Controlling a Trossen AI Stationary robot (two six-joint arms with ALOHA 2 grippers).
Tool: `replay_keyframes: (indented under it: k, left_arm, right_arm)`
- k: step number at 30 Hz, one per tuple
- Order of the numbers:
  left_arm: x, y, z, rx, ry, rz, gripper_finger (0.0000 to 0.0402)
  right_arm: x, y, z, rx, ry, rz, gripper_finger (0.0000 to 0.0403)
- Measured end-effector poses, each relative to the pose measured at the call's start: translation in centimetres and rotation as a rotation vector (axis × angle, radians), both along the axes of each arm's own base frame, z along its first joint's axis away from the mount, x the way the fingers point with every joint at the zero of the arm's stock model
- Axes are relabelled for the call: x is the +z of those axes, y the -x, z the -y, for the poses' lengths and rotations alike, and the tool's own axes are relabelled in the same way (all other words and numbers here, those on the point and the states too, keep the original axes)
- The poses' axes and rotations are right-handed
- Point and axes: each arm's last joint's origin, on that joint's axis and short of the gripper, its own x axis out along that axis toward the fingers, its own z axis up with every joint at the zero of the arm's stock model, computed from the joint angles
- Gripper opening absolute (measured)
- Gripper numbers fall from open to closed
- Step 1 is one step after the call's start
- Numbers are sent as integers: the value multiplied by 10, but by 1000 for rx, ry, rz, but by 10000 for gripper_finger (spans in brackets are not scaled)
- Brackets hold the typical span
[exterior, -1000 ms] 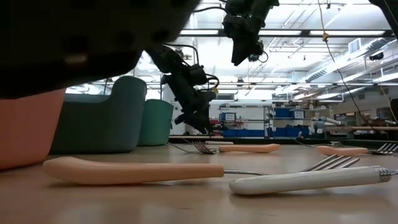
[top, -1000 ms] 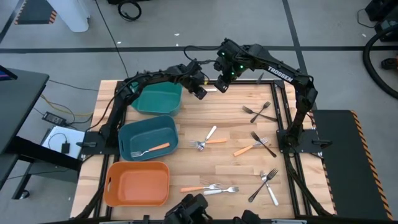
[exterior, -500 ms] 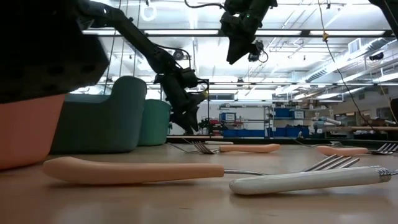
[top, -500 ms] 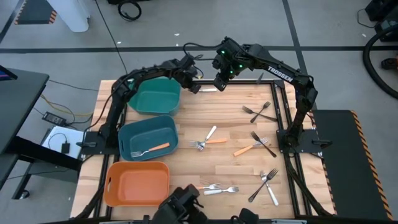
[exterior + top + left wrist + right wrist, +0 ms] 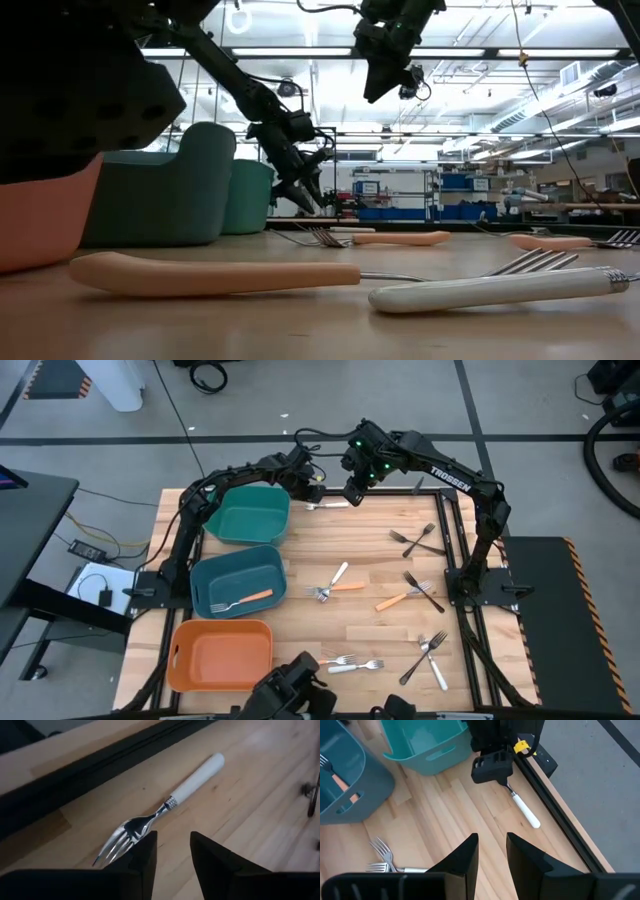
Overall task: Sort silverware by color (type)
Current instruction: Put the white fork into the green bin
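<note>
A white-handled fork (image 5: 328, 505) lies flat on the wood by the table's far edge. My left gripper (image 5: 308, 488) is low over its tine end, next to the far teal bin (image 5: 250, 515). In the left wrist view the gripper (image 5: 172, 837) is open, and the fork's tines (image 5: 120, 837) lie just outside one finger (image 5: 145, 852). My right gripper (image 5: 353, 495) hangs high above the same spot, open (image 5: 492, 837), and looks down on the fork (image 5: 525, 812). The other forks lie scattered on the table. My left gripper stands open over the fork's tine end (image 5: 125, 830), coming slanting down from the table's left. I cannot tell whether its one finger touches the tines, because the finger hides their near side. The fork lies flat on the table, handle (image 5: 197, 780) pointing right.
A darker teal bin (image 5: 238, 582) holds an orange-handled fork (image 5: 245, 600), and an orange bin (image 5: 220, 655) sits nearest. Forks lie mid-table (image 5: 335, 585), to the right (image 5: 410, 595) (image 5: 420, 540) and near the front (image 5: 430, 655) (image 5: 345, 662). A black frame rail (image 5: 440, 520) borders the table.
My left gripper has drawn back toward the table's far left, toward the teal bin, and the white-handled fork now shows uncovered on the wood. My right gripper has kept its place above.
</note>
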Motion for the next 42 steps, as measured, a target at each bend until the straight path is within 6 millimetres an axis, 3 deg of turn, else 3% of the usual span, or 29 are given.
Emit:
replay_keyframes:
  k: [8, 16, 24, 32, 36, 42]
  left_arm:
    - [0, -1, 1, 16, 8, 6, 81]
    - [-11, 4, 5, -30, 88, -40, 10]
    - [-2, -7, 9, -85, 83, 61, 6]
    - [-17, -6, 7, -37, 89, -2, 6]
    - [2, -9, 6, -92, 89, 127, 6]
    - [70, -10, 3, -182, -29, 313, 6]
  right_arm:
    - [0, -1, 0, 1, 5, 7, 107]
    - [1, -1, 1, 0, 8, 14, 107]
    - [2, -2, 2, -17, 36, 15, 107]
    - [2, -2, 2, -16, 38, 16, 107]
    - [2, 1, 8, -28, 45, 13, 107]
    - [-1, 12, 32, -95, 54, 37, 107]
